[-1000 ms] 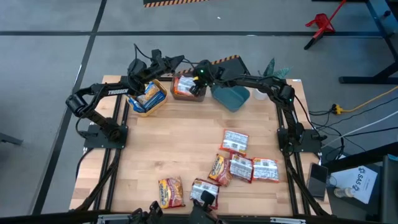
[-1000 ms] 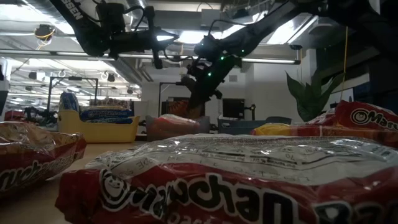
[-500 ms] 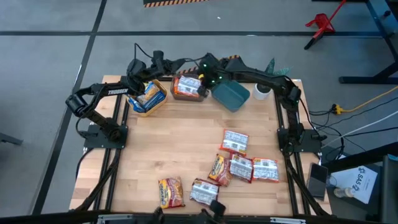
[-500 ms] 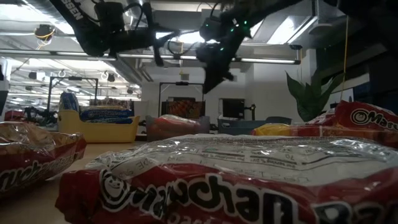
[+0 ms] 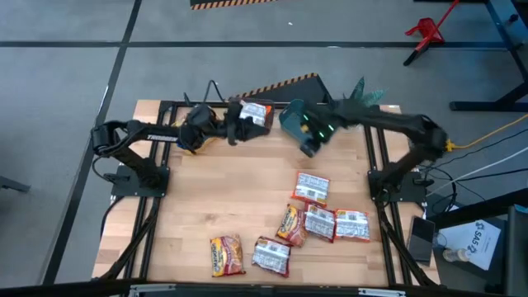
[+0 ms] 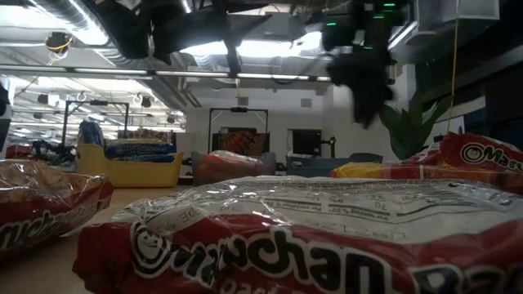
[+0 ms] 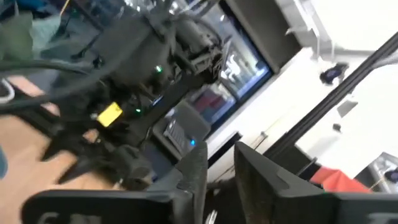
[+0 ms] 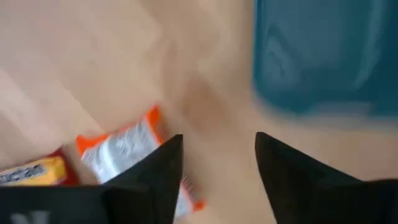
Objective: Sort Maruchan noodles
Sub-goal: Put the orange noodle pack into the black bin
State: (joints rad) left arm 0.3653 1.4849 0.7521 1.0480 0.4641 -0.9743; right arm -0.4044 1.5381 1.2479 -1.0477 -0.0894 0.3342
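Note:
Several Maruchan noodle packets lie flat on the near half of the table, among them a red-silver one (image 5: 312, 188), an orange one (image 5: 289, 223) and another (image 5: 224, 254). More packets fill the grey bin (image 5: 252, 111) at the far edge. My left gripper (image 5: 238, 130) hovers beside that bin, slightly open with nothing between its fingers (image 7: 199, 177). My right gripper (image 5: 307, 147) hangs open over the near side of the teal bin (image 5: 290, 120), also holding nothing. In its wrist view, bare wood and two packets (image 8: 124, 152) show below the fingers.
The yellow bin (image 6: 131, 163) with blue-white packets stands at the far left, mostly hidden under my left arm in the high view. A white cup (image 5: 346, 124) and a plant (image 5: 363, 92) stand at the far right corner. Bare wood lies mid-table.
My right gripper has swung up from the grey bin and toward the table's right, now over the teal bin's near side. My left gripper has moved from behind the grey bin toward the near side, ending beside the grey bin.

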